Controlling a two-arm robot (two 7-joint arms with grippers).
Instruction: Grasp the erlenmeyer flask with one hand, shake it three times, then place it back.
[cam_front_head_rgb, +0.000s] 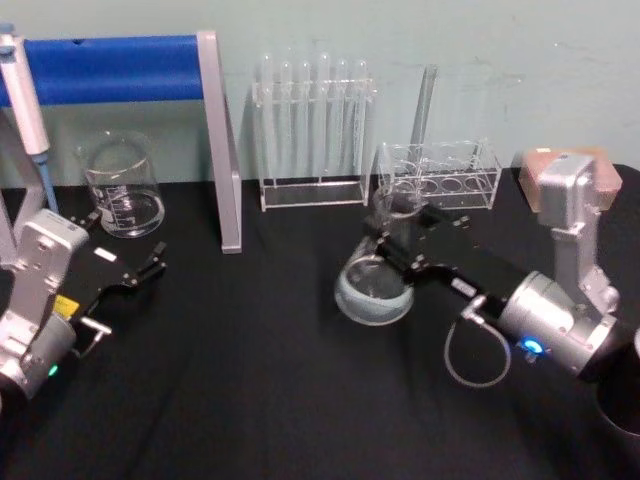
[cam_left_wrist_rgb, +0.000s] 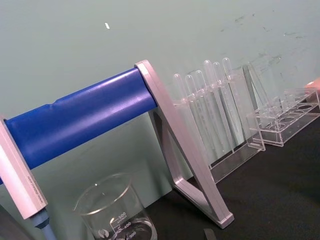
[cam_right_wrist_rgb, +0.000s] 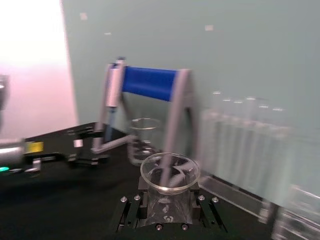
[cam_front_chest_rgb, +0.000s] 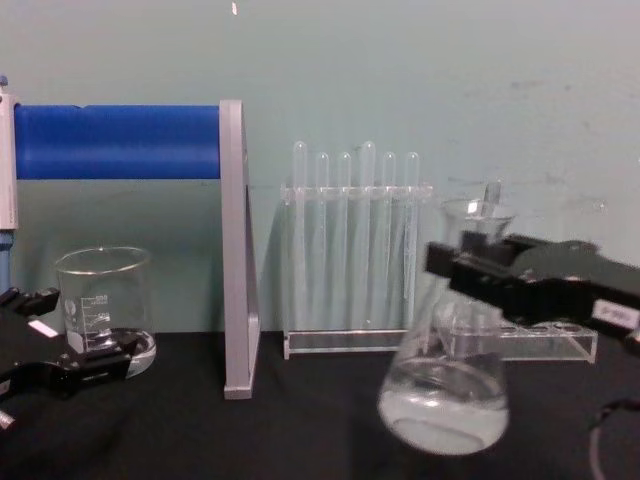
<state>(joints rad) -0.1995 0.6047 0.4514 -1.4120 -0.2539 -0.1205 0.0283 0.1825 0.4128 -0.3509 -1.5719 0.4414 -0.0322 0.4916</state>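
Head view: right pincer (cam_front_head_rgb: 400, 232) clamps the flask (cam_front_head_rgb: 375, 290) by its neck, mid-bench (cam_front_head_rgb: 250, 400); left pincer (cam_front_head_rgb: 135, 272) is parked wide at left. Chest view: the flask (cam_front_chest_rgb: 445, 400) is tilted, likely mid-shake. Next, level it before lowering.

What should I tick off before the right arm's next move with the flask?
1. Right claw shut on the erlenmeyer flask at its neck: ok.
2. Flask upright: not ok, it is tilted.
3. Liquid inside, pooled at the base: ok.
4. Base off the black table: cannot tell.
5. Left claw well away, open beside the beaker: ok.
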